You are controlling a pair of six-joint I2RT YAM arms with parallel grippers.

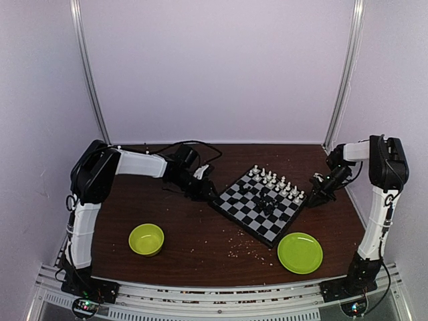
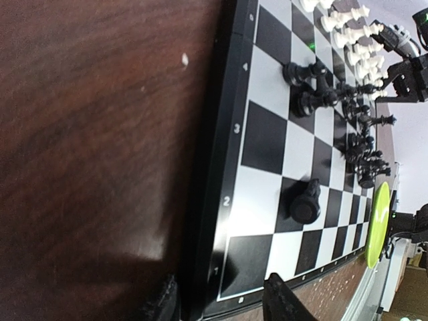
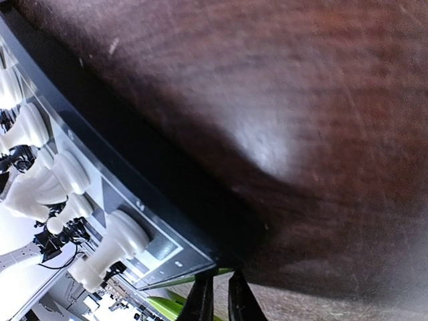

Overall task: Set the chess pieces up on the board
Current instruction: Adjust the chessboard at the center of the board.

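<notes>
Left pincer point(image 1: 202, 187) sat low at the left corner of the board point(image 1: 249, 212), released, its fingers point(image 2: 281, 302) spread wide! The board lay cornerwise on the bench point(image 1: 200, 231), right of middle. White chess pieces point(image 1: 275, 182) lined its far right edge in two rows, and black chess pieces point(image 1: 267, 199) bunched mid-board, several tipped over. One lone black piece point(image 2: 305, 200) stood close to the left pincer. Right pincer point(image 1: 319, 194) was clenched by the board's right corner. Near edge: green bowl point(image 1: 146, 239) left, green plate point(image 1: 299, 252) right.
</notes>
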